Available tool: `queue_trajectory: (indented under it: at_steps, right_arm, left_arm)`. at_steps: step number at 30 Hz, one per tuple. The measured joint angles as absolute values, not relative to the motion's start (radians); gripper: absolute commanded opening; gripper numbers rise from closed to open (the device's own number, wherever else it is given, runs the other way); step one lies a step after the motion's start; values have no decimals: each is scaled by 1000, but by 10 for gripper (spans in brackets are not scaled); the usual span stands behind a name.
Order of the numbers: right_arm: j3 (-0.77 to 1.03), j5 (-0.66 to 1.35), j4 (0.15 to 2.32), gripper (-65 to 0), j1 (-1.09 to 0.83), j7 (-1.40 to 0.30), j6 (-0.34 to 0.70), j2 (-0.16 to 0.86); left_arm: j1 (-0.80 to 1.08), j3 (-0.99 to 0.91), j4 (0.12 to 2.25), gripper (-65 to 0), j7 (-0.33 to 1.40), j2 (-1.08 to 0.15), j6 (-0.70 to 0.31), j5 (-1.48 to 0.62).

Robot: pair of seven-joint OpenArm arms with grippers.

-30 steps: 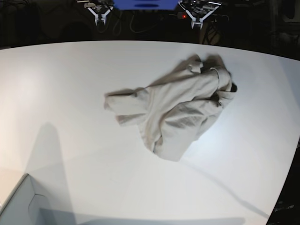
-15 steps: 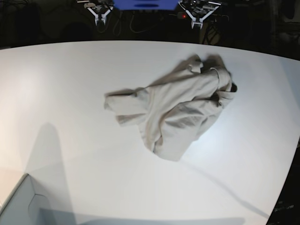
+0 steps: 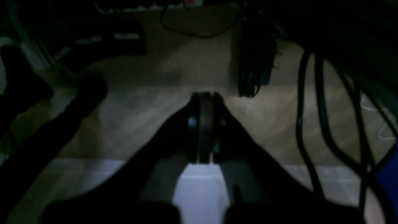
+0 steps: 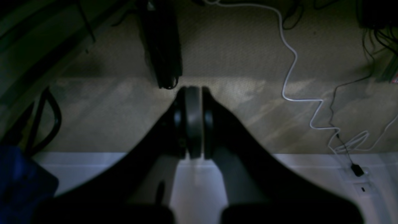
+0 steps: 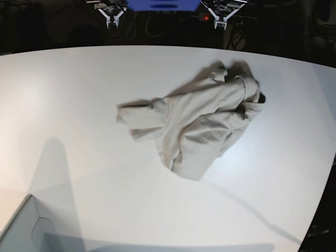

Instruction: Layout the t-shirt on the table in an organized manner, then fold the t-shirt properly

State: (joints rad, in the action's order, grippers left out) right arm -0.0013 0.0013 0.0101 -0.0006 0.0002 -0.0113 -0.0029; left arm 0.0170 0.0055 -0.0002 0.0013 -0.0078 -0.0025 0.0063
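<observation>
T-shirt [image 5: 197,128] heaped in a crumpled bundle on the white worktop [image 5: 79,105], right of centre in the base view, nearer the far edge than the near one. Beige-grey cloth bunched and creased, one lobe stretched toward the left, another drooping toward the near side, the dark opening of the collar showing at the bundle's right end. Not spread flat, not folded. Pale grey box corner [image 5: 21,231] at the near left of the worktop, well apart from the shirt. Left tool [image 5: 221,20] up beyond the far edge at the top of the base view, right of the blue panel [image 5: 163,4]; right tool [image 5: 111,18] left of that panel; both well clear of the cloth, touching nothing. In the left wrist view, left tool [image 3: 203,95] with pads pressed together, nothing between them, pointing down over dim carpeted floor [image 3: 155,93] and black cables [image 3: 303,124]. In the right wrist view, right tool [image 4: 192,88] likewise closed tight and empty, above the same floor, a white cable [image 4: 290,74] snaking across at the right.
</observation>
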Motion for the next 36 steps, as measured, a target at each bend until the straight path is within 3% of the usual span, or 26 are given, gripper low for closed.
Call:
queue_trajectory:
  at_steps: [17,36]
  right_arm:
    - [-1,1,10,-650,-1,0,-11,-3]
    - [1,1,21,-650,-44,-1,0,-15]
  left_arm:
    - [52,2,4,-650,0,-48,1,3]
    - [5,1,7,-650,28,-6,0,2]
